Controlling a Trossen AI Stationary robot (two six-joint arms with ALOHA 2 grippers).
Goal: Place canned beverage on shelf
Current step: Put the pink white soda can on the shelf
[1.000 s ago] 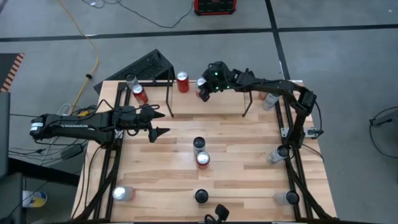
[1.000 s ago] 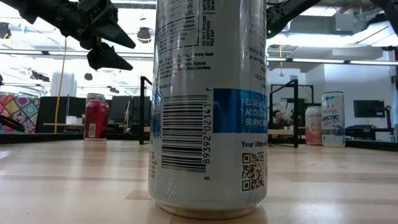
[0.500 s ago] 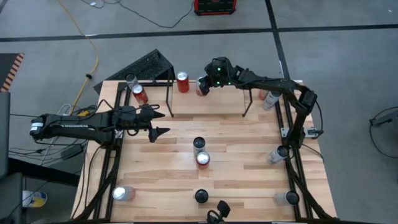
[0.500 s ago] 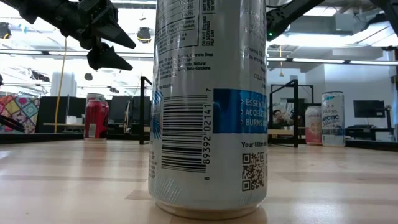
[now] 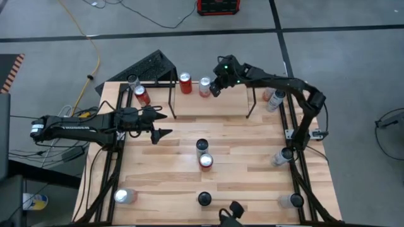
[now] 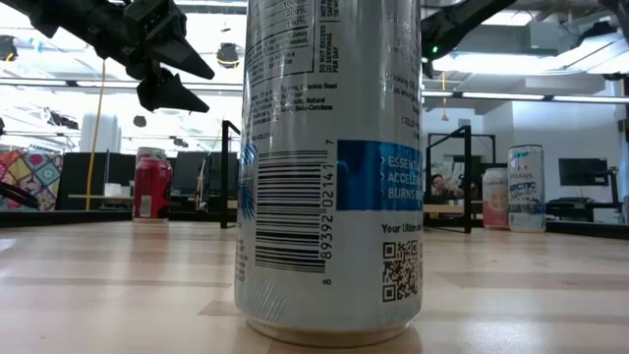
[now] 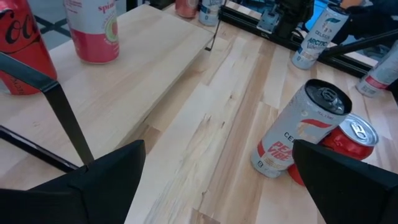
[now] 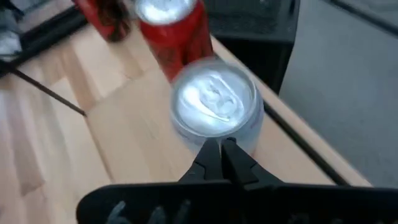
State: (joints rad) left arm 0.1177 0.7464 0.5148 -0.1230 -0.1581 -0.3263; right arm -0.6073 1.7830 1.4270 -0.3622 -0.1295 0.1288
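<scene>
The shelf [image 5: 218, 106] is a raised wooden board on thin black legs at the table's far side. A red can [image 5: 185, 82] and a pink-and-white canned beverage [image 5: 204, 86] stand upright on its far left part. My right gripper [image 5: 214, 90] is shut, just to the right of the pink-and-white can; in the right wrist view its tips [image 8: 221, 152] sit in front of the can's silver top [image 8: 214, 104]. My left gripper [image 5: 163, 124] waits open above the table's left part, its fingers [image 7: 112, 168] wide apart with nothing between them. My right gripper comes slanting down from the table's right, and its shut fingertips [image 8: 219, 149] stand at the side wall of the pink-and-white can [image 8: 239, 140], just below the rim. I cannot tell whether they touch it. The can stands upright on the shelf board.
Two cans [image 5: 201, 145] [image 5: 206, 161] stand mid-table, others at the near edge [image 5: 204, 198] [image 5: 124, 195] [image 5: 291, 200], at the right [image 5: 281, 156] [image 5: 274, 99] and far left [image 5: 142, 94]. One tall can [image 6: 329, 167] fills the low view.
My right gripper, shut throughout, has drawn away from above the pink-and-white can toward the table's right edge and a little toward the far edge. The can now shows uncovered, upright on the shelf beside the red can.
</scene>
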